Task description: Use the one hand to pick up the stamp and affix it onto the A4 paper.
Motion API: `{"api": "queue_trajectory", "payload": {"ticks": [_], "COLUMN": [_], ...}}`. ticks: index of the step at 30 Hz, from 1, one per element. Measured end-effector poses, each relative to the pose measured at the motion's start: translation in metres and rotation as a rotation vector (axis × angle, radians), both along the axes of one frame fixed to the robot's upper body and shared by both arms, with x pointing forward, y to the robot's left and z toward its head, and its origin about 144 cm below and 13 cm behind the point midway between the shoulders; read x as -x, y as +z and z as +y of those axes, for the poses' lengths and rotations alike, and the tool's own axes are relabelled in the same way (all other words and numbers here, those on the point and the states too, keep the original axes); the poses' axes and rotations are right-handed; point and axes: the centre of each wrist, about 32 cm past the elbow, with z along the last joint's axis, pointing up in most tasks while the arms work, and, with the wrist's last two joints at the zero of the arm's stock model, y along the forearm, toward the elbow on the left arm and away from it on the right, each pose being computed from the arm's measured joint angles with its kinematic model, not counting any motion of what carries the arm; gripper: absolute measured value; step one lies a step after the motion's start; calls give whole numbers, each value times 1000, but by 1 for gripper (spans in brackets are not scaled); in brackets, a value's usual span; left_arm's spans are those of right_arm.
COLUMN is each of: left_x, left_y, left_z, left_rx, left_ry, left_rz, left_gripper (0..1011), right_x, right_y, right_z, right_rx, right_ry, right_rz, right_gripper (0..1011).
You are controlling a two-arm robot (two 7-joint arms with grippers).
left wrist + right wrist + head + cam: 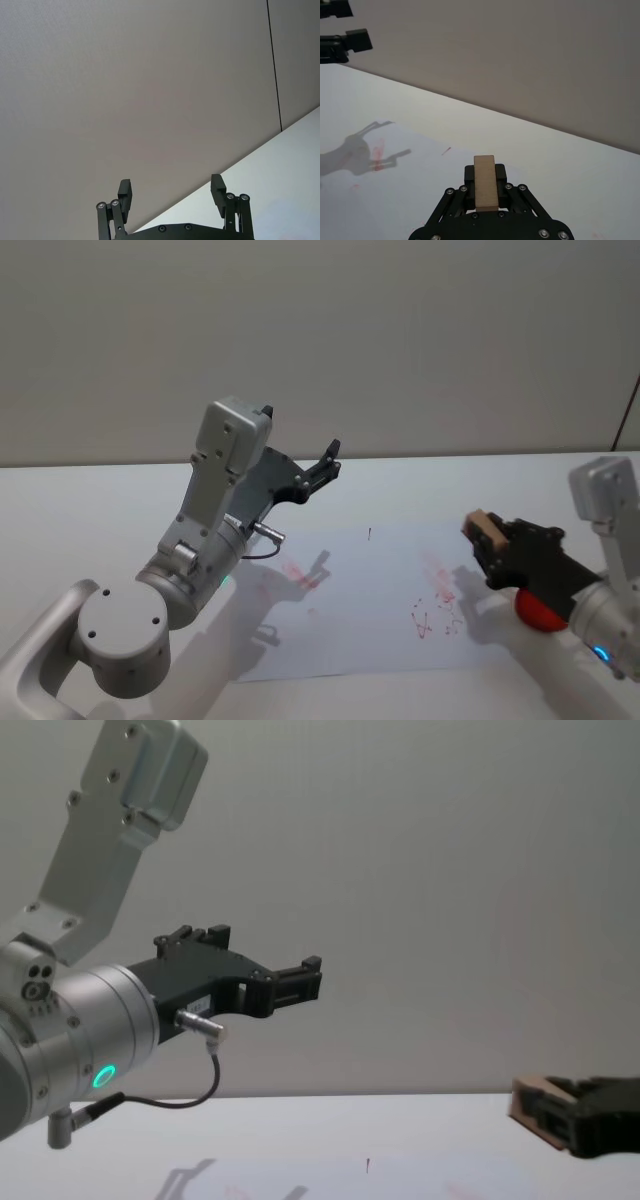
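Observation:
The tan wooden stamp [482,530] is clamped between the fingers of my right gripper [492,542], which hovers above the right edge of the A4 paper [370,620]. In the right wrist view the stamp [485,181] stands on end in the shut gripper [485,172], with the paper [405,195] below it. The chest view shows the stamp [530,1105] at the right edge. The white sheet carries faint red marks. My left gripper [325,465] is raised above the paper's far left side, pointing at the wall; its fingers [125,192] are open and hold nothing.
A red rounded object [537,615] lies on the table under my right wrist. The white table [80,510] stretches to a plain grey wall. A cable [190,1095] hangs from my left wrist.

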Motion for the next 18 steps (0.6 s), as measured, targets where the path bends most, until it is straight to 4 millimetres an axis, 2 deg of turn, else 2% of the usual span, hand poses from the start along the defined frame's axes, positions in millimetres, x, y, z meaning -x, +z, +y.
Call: {"api": "queue_trajectory", "payload": {"ticks": [8,18], "left_x": [0,0], "left_y": [0,0], "left_z": [0,0], "left_rx": [0,0], "left_ry": [0,0], "left_rz": [0,0], "left_gripper": [1001,1001], "right_x": [-20,-46], "right_y": [-2,-21], "right_z": [10,25], "right_rx": [-30,-42], "right_ry": [116,254], "right_rz": [2,84], "right_gripper": [217,217]}}
